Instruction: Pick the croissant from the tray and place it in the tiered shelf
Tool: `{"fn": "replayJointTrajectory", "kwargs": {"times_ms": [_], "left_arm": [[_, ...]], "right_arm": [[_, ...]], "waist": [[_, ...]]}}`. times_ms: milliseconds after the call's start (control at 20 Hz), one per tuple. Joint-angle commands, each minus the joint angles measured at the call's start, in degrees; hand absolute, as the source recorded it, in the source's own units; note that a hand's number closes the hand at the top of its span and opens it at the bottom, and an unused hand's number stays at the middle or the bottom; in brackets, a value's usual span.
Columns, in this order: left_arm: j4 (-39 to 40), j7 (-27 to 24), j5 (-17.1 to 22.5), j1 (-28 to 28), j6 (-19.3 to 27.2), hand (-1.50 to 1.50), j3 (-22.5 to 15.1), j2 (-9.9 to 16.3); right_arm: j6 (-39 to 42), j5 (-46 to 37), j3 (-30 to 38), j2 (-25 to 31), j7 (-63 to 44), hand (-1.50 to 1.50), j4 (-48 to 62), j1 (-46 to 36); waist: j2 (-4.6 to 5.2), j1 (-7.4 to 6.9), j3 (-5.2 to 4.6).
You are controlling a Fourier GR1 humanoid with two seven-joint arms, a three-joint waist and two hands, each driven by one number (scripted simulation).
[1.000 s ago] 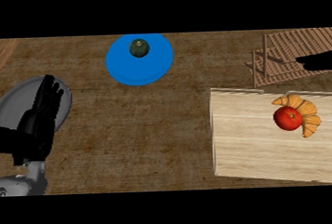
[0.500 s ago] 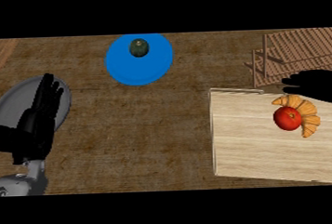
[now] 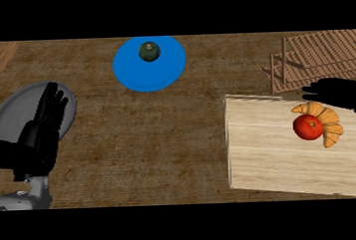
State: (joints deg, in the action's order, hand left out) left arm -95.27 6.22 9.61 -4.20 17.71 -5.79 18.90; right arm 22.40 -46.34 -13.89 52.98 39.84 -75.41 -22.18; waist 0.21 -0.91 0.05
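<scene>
The croissant lies near the tray's far right corner, curled against a red tomato. The right hand hovers over the tray's far edge, just beyond the croissant, fingers relaxed and holding nothing. The tiered shelf stands at the bench's far right corner. The left hand rests open near the bench's left edge.

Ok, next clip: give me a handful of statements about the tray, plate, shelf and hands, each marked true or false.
1. The croissant lies on the wooden tray, touching a red tomato. True.
2. The right hand is curled round the croissant. False: it hovers just above it, holding nothing.
3. The blue plate carries a dark avocado. True.
4. The croissant sits in the tiered shelf. False: it is on the tray.
5. The left hand holds the plate. False: it rests open at the view's left.
</scene>
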Motion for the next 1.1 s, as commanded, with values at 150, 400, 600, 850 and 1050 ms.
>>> {"fn": "replayJointTrajectory", "kwargs": {"times_ms": [150,400,600,850,1050], "left_arm": [[-1.22,1.45,-2.63,-0.14,-0.50,0.00,0.60,-1.70],[4.16,-2.62,-2.95,-1.17,-2.33,0.00,2.33,-3.11],[3.16,2.25,-3.32,-3.75,-2.68,0.00,3.35,-3.18],[-4.51,4.81,-6.10,1.34,-1.44,0.00,1.94,-4.70],[-0.01,1.54,-5.18,0.01,-4.59,0.00,3.86,-5.14]], "right_arm": [[-4.57,-6.90,0.55,-5.19,8.05,-1.50,12.38,-3.97],[-4.50,-11.10,0.68,-7.77,9.79,-1.50,21.20,-11.31],[-8.32,-13.81,1.21,-11.82,10.79,-1.50,24.70,-10.13],[-8.98,-14.92,3.12,-14.19,11.30,-1.50,24.55,-9.46],[-14.04,-17.42,3.72,-15.74,13.74,-1.50,28.37,-7.42]], "waist": [[-0.12,0.31,-0.03],[0.03,0.08,-0.04],[-0.04,0.36,-0.03],[-0.19,0.39,-0.03],[-0.15,0.58,-0.04]]}}
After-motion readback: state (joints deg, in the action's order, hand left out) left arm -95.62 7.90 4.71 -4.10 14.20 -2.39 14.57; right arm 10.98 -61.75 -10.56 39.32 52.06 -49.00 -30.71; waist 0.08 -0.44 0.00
